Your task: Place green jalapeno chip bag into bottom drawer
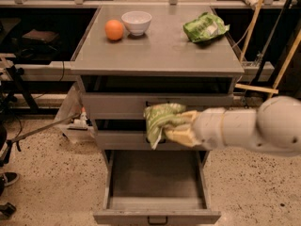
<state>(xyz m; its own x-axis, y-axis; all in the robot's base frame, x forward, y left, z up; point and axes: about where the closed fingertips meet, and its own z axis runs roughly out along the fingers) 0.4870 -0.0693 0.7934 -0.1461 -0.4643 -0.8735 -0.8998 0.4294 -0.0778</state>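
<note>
- Camera view: claw (173, 129) clamped on green jalapeno chip bag (157, 119), in front of the middle drawer (117, 139), above the open bottom drawer (155, 216).
- Risk: dropped too near, could catch the front wall and slide to the floor.
- Far off on the worktop (160, 55): orange (114, 29), bowl (136, 21), brighter green bag (204, 28); nothing barring the descent.

Grey cabinet top (160, 55) | white bowl (136, 22) on it | orange (114, 29) just left of bowl | bright green bag (205, 27) well right of bowl | my gripper (173, 129) off the top, below bowl, clamping green jalapeno chip bag (157, 118)
</note>
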